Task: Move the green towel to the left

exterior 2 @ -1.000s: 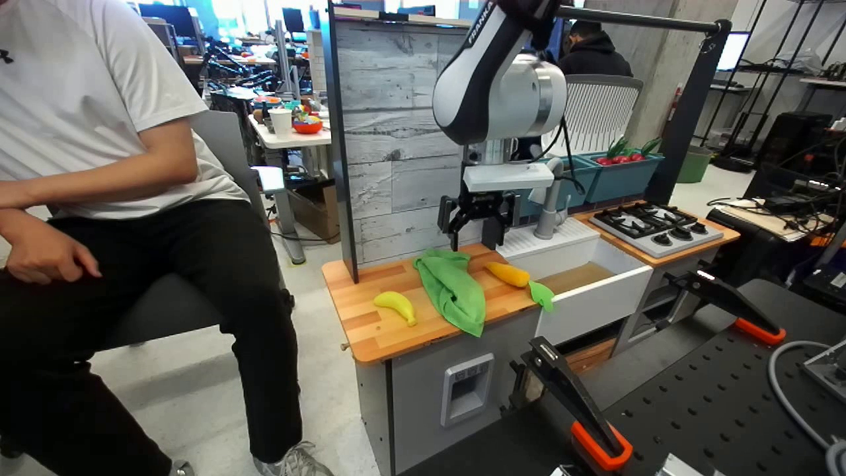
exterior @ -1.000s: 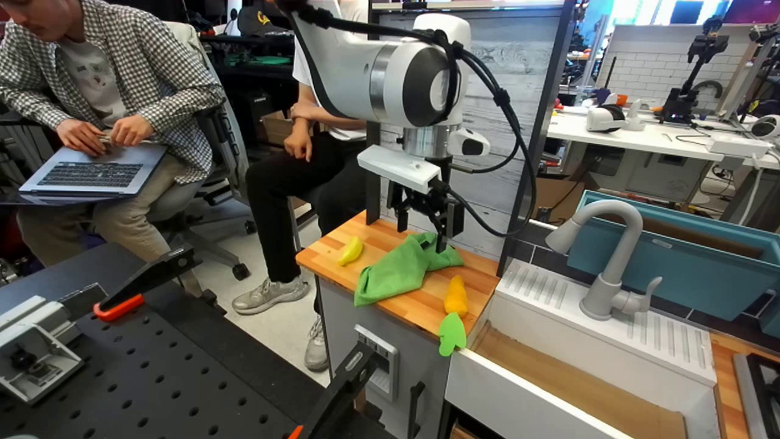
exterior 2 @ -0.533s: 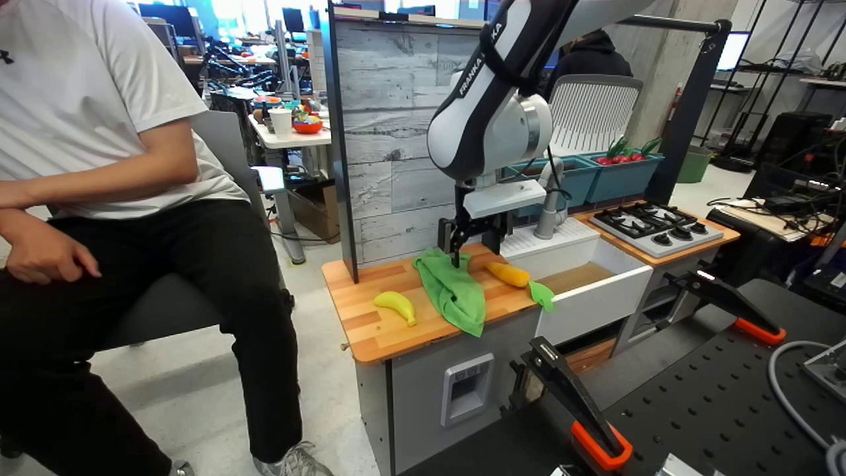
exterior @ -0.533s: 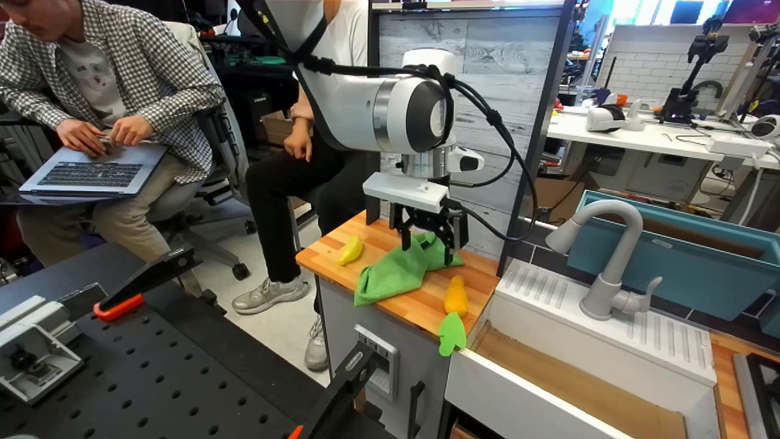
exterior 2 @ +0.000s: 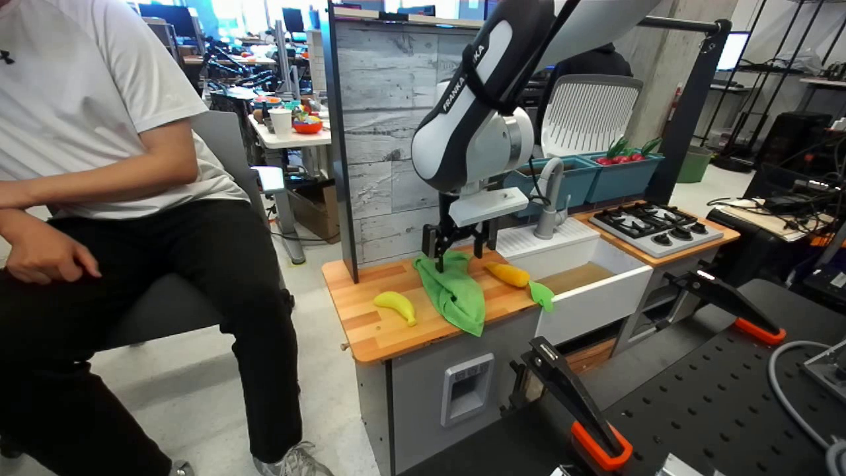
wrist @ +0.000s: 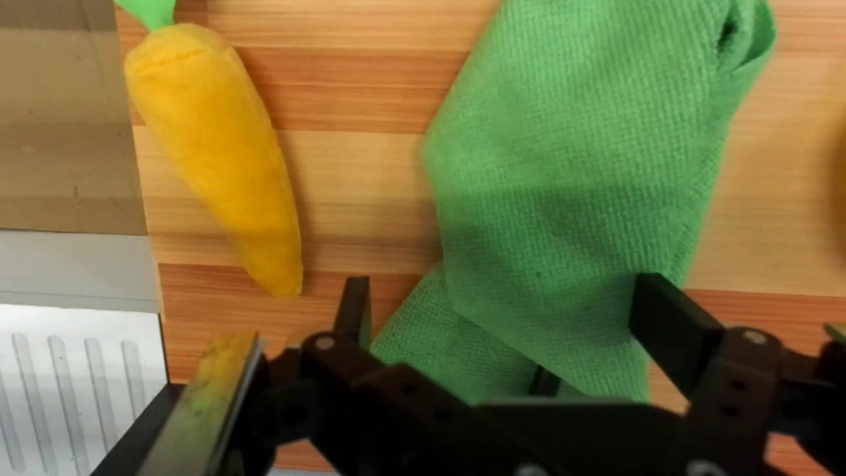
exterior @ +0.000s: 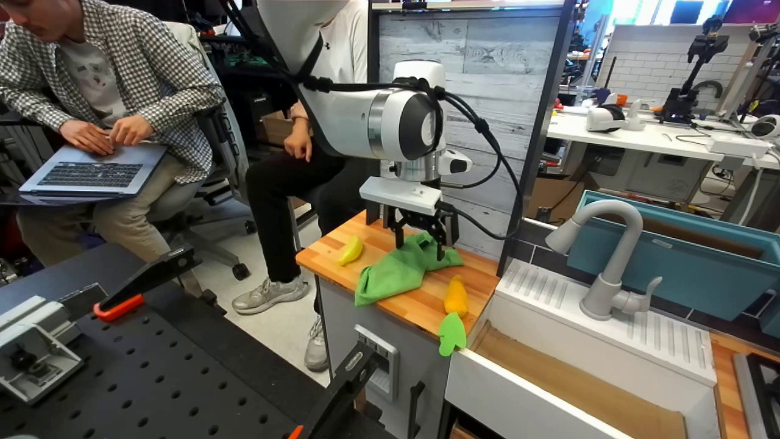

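Observation:
The green towel lies crumpled and folded on the wooden counter top, in both exterior views [exterior: 390,281] [exterior 2: 457,301] and in the wrist view [wrist: 568,165]. My gripper [exterior: 420,250] is open and points down over the towel's end near the back panel; it also shows in an exterior view [exterior 2: 459,262]. In the wrist view the open fingers [wrist: 505,291] stand wide apart on either side of that end. The right-hand finger overlaps the towel's edge there; the left-hand one is over wood. I cannot tell whether a fingertip touches the towel. Nothing is held.
A yellow banana [exterior 2: 396,307] lies on the counter [exterior 2: 370,336] on one side of the towel. An orange carrot [exterior: 456,297] with a green leafy top [exterior: 452,334] lies on the other, beside the sink [exterior: 573,378]. A grey wood-look panel [exterior 2: 390,139] stands behind. A faucet [exterior: 615,256] rises at the sink.
My gripper has come down toward the towel, then shifted a little toward the banana's side. It stays open. The towel, banana and carrot have not visibly moved.

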Robot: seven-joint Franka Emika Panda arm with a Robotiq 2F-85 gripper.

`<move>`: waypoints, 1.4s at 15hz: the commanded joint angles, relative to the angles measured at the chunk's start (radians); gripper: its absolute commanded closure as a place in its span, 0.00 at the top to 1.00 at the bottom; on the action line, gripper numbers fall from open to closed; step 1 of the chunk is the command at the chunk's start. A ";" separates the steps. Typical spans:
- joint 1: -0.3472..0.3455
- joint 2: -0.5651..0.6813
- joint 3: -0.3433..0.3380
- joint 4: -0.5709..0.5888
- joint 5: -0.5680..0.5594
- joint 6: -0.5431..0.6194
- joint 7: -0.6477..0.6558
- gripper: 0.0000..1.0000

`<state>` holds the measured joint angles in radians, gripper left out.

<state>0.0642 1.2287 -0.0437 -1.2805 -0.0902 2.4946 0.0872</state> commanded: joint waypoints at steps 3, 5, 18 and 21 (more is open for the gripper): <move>-0.006 0.087 0.027 0.102 0.009 -0.016 -0.053 1.00; -0.002 0.107 0.023 0.125 0.006 -0.028 -0.055 1.00; 0.051 0.192 -0.002 0.242 -0.013 -0.080 -0.031 1.00; 0.076 0.214 -0.011 0.273 -0.021 -0.099 -0.024 1.00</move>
<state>0.1077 1.3848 -0.0342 -1.0913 -0.0948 2.4348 0.0495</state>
